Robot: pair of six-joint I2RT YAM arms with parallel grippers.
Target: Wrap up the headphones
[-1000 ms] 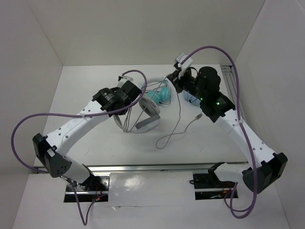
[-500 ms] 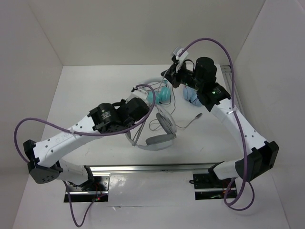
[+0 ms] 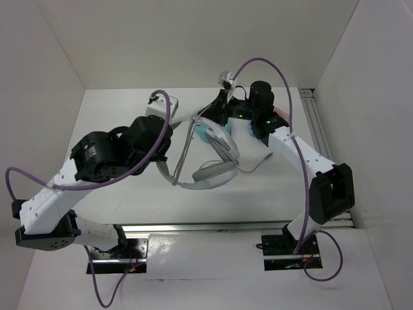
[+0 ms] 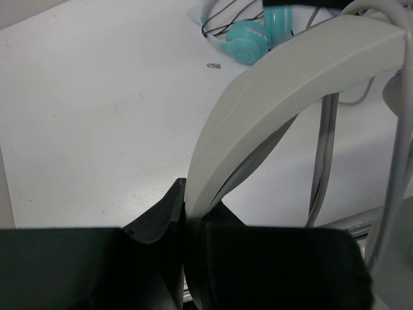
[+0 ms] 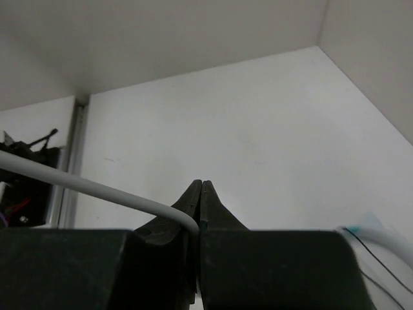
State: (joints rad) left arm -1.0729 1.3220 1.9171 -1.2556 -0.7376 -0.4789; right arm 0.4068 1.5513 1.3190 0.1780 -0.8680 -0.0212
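The left gripper [image 4: 193,216], jaws clamping the headphones' [image 3: 213,173] headband [image 4: 290,64], has pulled back leftward; the right gripper [image 5: 201,188], pinching their cable [image 5: 97,187], has followed left

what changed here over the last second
The left gripper swung the headphones right and toward the bases, then partly back. The right gripper shifted left with the cable, drawing up the loose loop that lay on the table. Both grips stayed shut; the teal pair stayed put.

A small teal pair of plastic headphones [image 4: 248,44] lies near the far edge of the plain white table [image 3: 110,123]; a thin grey cable [image 3: 258,164] trails to their right.
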